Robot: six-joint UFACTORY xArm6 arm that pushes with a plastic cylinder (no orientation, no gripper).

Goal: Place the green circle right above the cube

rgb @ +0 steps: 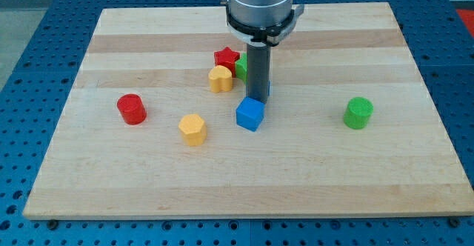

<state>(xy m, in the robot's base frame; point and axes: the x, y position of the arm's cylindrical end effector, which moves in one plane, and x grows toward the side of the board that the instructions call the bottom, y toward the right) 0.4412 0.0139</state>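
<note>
The green circle block (358,112) stands alone on the wooden board (148,187) at the view's right. The blue cube (250,114) sits near the board's middle. My tip (256,98) is at the cube's top edge, touching or almost touching it, far to the left of the green circle. The rod hides part of a second green block (241,67) behind it.
A red star block (227,57) and a yellow heart-like block (220,78) cluster with the part-hidden green block just above and left of the cube. A yellow hexagon block (192,129) lies left of the cube. A red cylinder (132,109) stands further left.
</note>
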